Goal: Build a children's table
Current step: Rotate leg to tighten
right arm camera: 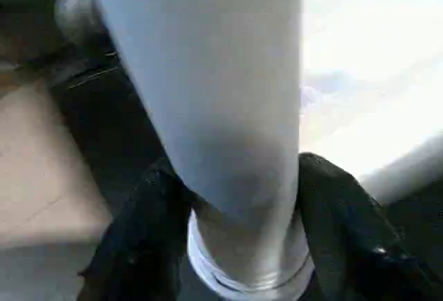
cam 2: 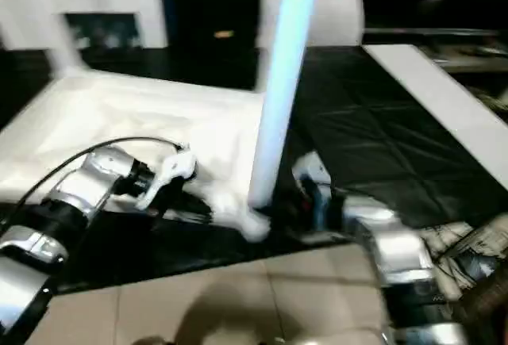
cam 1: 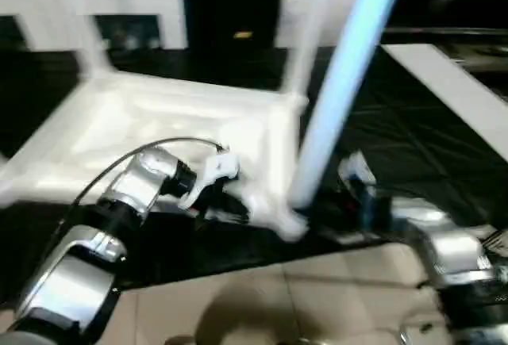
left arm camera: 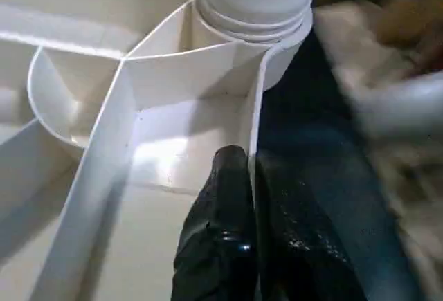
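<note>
The white tabletop (cam 1: pixel 135 135) lies upside down, ribbed side up, on a black mat. Two white legs stand in its far corner sockets, one at the back left (cam 1: pixel 86 40) and one at the back right (cam 1: pixel 308 36). A third leg (cam 1: pixel 341 83) rises tilted from the near right corner socket (cam 1: pixel 290 222). My right gripper (right arm camera: pixel 228 245) is shut on that leg just above its threaded base, one finger (right arm camera: pixel 138 245) on each side. My left gripper (left arm camera: pixel 255 197) is shut on the tabletop's thin side wall (left arm camera: pixel 252 128) close to the same socket.
White cabinets (cam 1: pixel 119 4) stand behind the tabletop. A long white board (cam 1: pixel 456 95) lies on the black mat (cam 1: pixel 397 147) at the right. Tan floor tiles (cam 1: pixel 317 297) run along the near side. Printed papers (cam 2: pixel 468 250) lie by my right forearm.
</note>
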Motion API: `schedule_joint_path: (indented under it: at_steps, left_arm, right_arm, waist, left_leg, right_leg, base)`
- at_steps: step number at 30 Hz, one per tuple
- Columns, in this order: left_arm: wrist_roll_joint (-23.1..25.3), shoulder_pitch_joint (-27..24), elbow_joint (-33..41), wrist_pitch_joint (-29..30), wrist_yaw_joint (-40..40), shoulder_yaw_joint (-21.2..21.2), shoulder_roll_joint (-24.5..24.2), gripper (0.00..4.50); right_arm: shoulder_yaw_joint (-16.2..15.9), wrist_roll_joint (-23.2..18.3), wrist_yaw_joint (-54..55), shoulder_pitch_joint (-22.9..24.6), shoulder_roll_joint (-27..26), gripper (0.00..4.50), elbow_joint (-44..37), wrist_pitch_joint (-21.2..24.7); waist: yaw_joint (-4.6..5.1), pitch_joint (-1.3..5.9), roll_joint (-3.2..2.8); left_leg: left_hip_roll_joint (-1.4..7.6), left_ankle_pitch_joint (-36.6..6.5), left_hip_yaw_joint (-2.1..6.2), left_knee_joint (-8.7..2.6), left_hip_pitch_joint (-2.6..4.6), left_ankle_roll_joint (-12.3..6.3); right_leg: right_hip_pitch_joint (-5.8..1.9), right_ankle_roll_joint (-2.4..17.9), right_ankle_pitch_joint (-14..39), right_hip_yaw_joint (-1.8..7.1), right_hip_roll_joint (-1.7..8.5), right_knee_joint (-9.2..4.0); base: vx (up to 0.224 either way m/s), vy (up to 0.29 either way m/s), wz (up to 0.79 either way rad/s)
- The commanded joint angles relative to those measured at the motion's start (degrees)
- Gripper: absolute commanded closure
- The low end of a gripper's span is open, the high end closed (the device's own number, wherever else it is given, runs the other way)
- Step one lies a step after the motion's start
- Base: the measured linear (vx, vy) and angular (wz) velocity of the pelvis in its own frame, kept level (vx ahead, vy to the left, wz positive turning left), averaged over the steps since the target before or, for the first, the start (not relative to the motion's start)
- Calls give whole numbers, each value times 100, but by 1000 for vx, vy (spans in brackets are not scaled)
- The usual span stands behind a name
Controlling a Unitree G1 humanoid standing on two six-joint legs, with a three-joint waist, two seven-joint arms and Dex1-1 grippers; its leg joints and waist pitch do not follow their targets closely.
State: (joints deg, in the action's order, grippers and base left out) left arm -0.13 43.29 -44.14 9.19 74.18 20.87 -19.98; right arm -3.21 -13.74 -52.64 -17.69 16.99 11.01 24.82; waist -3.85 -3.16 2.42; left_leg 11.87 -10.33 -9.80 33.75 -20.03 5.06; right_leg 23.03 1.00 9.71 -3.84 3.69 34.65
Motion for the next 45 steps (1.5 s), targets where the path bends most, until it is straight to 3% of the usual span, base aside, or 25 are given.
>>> schedule_joint_path:
  at_steps: [1,2,3,4,5,7,13,14,17,23,30,33,41,42,45]
  left_arm:
    - [-202,-5,226,170,-285,25,512,450]
    - [-194,-12,241,251,-447,-56,596,450]
    - [-185,-17,252,310,-555,-116,655,450]
    - [-218,38,259,626,-1288,-381,1014,450]
    - [-218,38,259,626,-1288,-381,1014,450]
    - [-212,114,268,854,-2227,-634,1386,450]
    - [-162,189,310,956,-2785,-801,1571,450]
    - [-141,179,336,965,-2788,-818,1579,450]
    - [-65,134,409,936,-2655,-762,1499,450]
    - [-6,-61,517,537,-1946,-525,995,450]
    - [-9,-241,480,-373,-445,-253,351,450]
    - [29,-209,346,-903,324,2,58,450]
    - [44,-63,115,-1209,1100,156,-103,450]
    - [54,-24,52,-1300,1259,189,-118,450]
    - [54,25,-26,-1406,1464,233,-132,450]
  right_arm:
    - [-280,41,446,-83,-305,249,78,142]
    - [-243,47,622,-110,-413,251,109,170]
    - [-220,51,736,-127,-483,252,128,188]
    - [-26,131,1577,-353,-964,252,418,228]
    - [-26,131,1577,-353,-964,253,418,228]
    - [168,293,2565,-688,-1538,254,762,224]
    - [53,554,2970,-926,-1826,254,928,116]
    - [34,564,2925,-907,-1835,219,904,79]
    - [54,568,2849,-810,-1811,180,803,-15]
    - [189,510,2351,-429,-1292,131,466,-449]
    - [358,239,823,-59,-155,67,173,-760]
    - [168,62,-130,-19,390,46,62,-771]
    - [-254,-156,-1376,-64,920,46,-32,-765]
    - [-333,-246,-1650,-91,988,73,-44,-684]
    - [-436,-368,-2000,-127,1072,86,-60,-562]
  waist:
    - [16,329,3]
    - [30,336,-8]
    - [76,351,-7]
    - [97,355,7]
    - [132,348,-15]
    - [168,361,-33]
    - [176,384,-27]
    - [166,390,2]
    - [145,398,-22]
    - [123,393,-41]
    - [88,378,-48]
    - [35,371,-43]
    - [-148,376,-9]
    - [-159,374,5]
    - [-198,373,3]
  left_leg:
    - [86,-1634,60,-426,13,125]
    - [83,-1652,58,-413,38,96]
    - [86,-1517,48,-409,12,-2]
    - [94,-1459,39,-407,0,-3]
    - [97,-1482,46,-409,5,30]
    - [88,-1471,42,-398,23,53]
    - [79,-1215,14,-398,5,-71]
    - [78,-1088,0,-392,-8,-123]
    - [79,-869,-3,-393,-16,-203]
    - [96,-876,-2,-405,-21,-251]
    - [120,-1108,-8,-409,11,-299]
    - [130,-1151,-8,-414,23,-298]
    - [152,-1083,-31,-402,34,-288]
    - [164,-1067,-28,-406,30,-276]
    - [163,-1073,-30,-398,22,-312]
  right_leg:
    - [-244,548,3066,191,429,-597]
    - [-230,549,3073,198,436,-613]
    - [-251,621,2806,215,424,-599]
    - [-251,671,2646,225,413,-573]
    - [-224,783,2583,213,415,-555]
    - [-216,851,2464,224,412,-552]
    - [-274,963,1672,261,372,-492]
    - [-290,1005,1445,271,376,-473]
    - [-321,1069,1188,274,385,-444]
    - [-341,1104,1044,278,386,-438]
    - [-327,1119,1290,279,390,-475]
    - [-317,1117,1392,278,391,-476]
    - [-312,1189,1305,265,408,-430]
    - [-310,1168,1351,266,420,-430]
    - [-314,1114,1478,255,419,-441]
  base:
    - [0,0,0]
    - [0,0,0]
    - [0,0,0]
    - [0,0,0]
    - [0,0,0]
    - [0,0,0]
    - [0,0,0]
    - [0,0,0]
    - [0,0,0]
    - [0,0,0]
    - [0,0,0]
    - [0,0,0]
    - [0,0,0]
    - [0,0,0]
    - [0,0,0]
